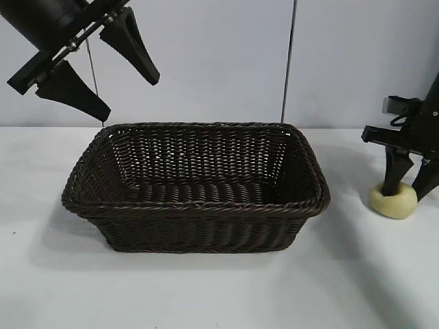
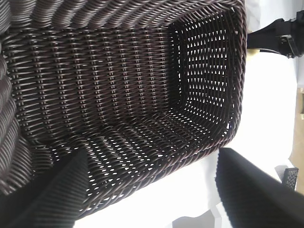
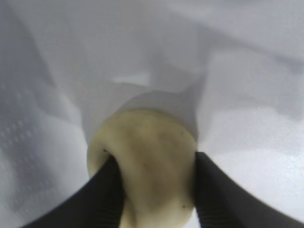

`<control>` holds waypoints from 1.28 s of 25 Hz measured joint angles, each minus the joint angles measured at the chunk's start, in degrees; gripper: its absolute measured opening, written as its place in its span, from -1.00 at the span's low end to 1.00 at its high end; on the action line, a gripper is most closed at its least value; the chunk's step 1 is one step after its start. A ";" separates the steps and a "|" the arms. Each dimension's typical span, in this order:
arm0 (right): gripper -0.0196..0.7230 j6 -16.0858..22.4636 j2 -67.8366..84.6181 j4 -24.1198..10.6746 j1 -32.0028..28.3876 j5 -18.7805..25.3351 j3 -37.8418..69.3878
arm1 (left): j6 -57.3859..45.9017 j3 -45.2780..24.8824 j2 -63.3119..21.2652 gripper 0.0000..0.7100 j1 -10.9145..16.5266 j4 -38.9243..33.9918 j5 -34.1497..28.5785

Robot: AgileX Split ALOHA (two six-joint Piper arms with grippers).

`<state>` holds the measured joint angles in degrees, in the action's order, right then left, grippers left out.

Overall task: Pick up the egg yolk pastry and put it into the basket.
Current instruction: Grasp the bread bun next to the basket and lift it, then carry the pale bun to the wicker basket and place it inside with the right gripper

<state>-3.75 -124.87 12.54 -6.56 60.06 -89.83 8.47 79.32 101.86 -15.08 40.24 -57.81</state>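
The egg yolk pastry, a small pale-yellow puck, rests on the white table to the right of the basket. My right gripper stands over it, with one finger on each side pressing into its soft edge. In the right wrist view the pastry sits between the two black fingers of that gripper, and one finger dents it. The dark-brown wicker basket stands at the table's middle with nothing in it. My left gripper hangs open and empty above the basket's back left corner.
The white table runs in front of and to both sides of the basket. A grey wall with a vertical seam stands behind. The left wrist view looks down into the basket, with the left gripper over its rim.
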 joint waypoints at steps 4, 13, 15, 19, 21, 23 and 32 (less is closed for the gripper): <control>-0.82 -0.43 1.32 1.54 0.00 2.72 -2.65 | 0.00 0.00 0.00 0.53 0.00 0.00 0.00; -0.83 -2.51 7.47 5.59 3.98 9.34 -12.72 | 0.00 0.00 0.00 0.53 0.00 0.00 -0.05; -0.83 -2.57 8.73 5.73 5.78 9.47 -14.09 | 0.00 0.00 0.00 0.53 0.00 0.00 -0.05; -0.83 -2.93 10.12 5.89 9.32 9.71 -14.93 | 0.00 0.00 0.00 0.53 0.00 0.00 -0.16; -0.83 -2.93 10.18 5.89 10.98 9.98 -14.93 | 0.00 0.00 0.00 0.53 0.00 0.00 -0.27; -0.83 -2.93 10.18 5.89 12.83 10.10 -14.93 | 0.00 0.00 0.00 0.53 0.00 0.00 -0.32; -0.83 -2.93 10.18 5.89 21.94 10.49 -14.93 | 0.00 0.00 0.00 0.53 0.00 0.00 -0.33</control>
<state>-6.67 -114.69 18.43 15.38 70.55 -104.76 8.47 79.32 101.86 -15.08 40.24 -58.14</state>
